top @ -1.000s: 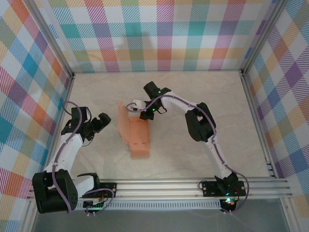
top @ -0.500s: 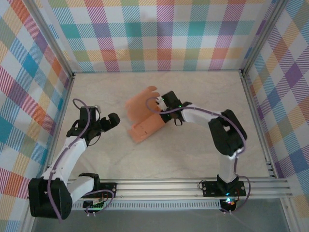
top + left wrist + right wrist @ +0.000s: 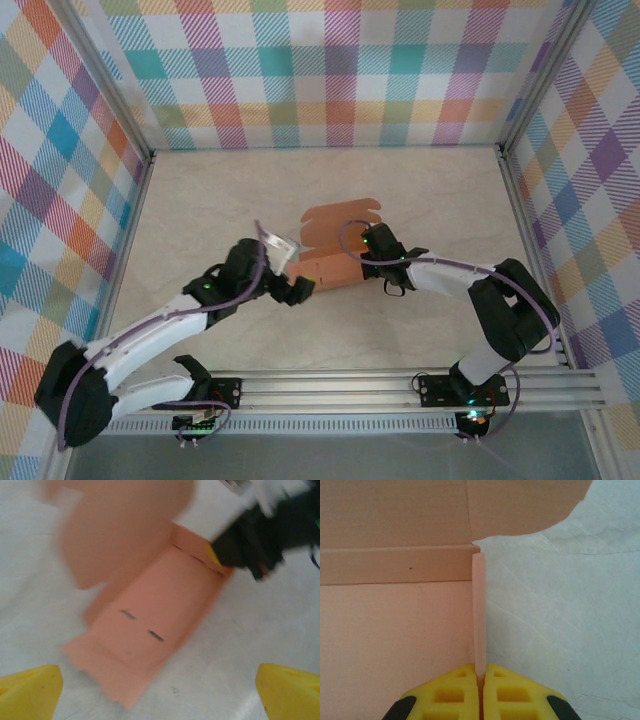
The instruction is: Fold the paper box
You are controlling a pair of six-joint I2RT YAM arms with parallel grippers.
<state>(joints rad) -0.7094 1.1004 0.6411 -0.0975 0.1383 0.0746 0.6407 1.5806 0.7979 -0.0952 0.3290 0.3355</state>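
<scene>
The paper box is salmon-orange card, partly folded, lying mid-table with a large flap raised on its far side. Two small slots mark its floor. My right gripper is shut on the thin upright side wall at the box's right end, its yellow fingers pinching the card edge. My left gripper stands open just short of the box's left end. In the left wrist view its yellow fingertips sit wide apart, the left gripper hovering over bare table at the box's near edge.
The tabletop is pale and marbled, fenced by checked walls on three sides. A metal rail runs along the near edge by the arm bases. Open floor lies behind and to the right of the box.
The right gripper has dragged the box rightward and turned it, the flap now at the far side. The left arm has swung in from the left up to the box's left end.
</scene>
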